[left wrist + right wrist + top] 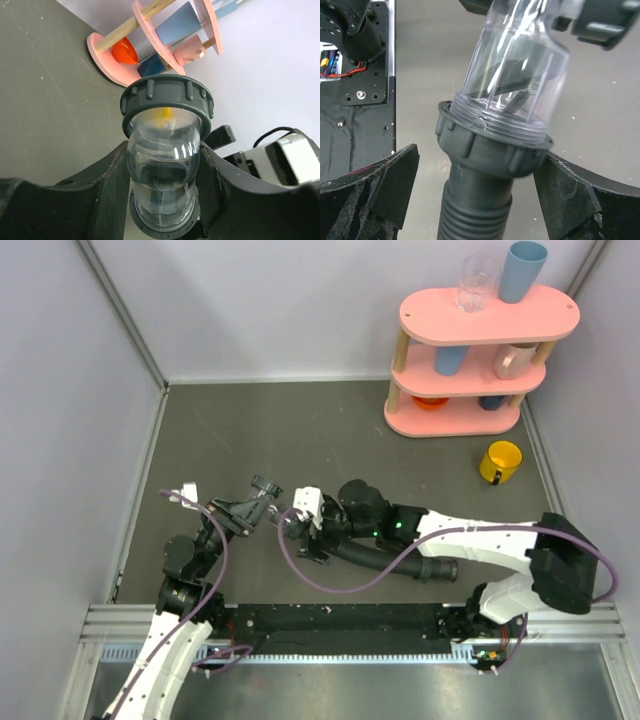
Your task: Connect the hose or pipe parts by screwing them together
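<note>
I judge the step in hand to be the screwing itself. The black ribbed hose (470, 220) meets the clear fitting (515, 65) at a grey ring nut (485, 145), and the nut sits up against the fitting's flared end. I cannot tell from here how far it is threaded on.

My left gripper (162, 172) is closed on the clear fitting, with the bulbous body pinched between both jaws. It holds the piece above the surface (300, 430), a second ring nut (167, 95) pointing away from me at the free end.

My right gripper (480, 167) is wide open. Its jaws stand on either side of the ring nut, close but apparently not touching it, so it holds nothing. The rest of the hose lies on the surface, trailing toward my right arm's base.

The next move, as I see it, calls for closing the right jaws squarely on the nut's ribs and turning. The left must keep the fitting from rotating with it — and the two axes must line up, or the thread may cross.
</note>
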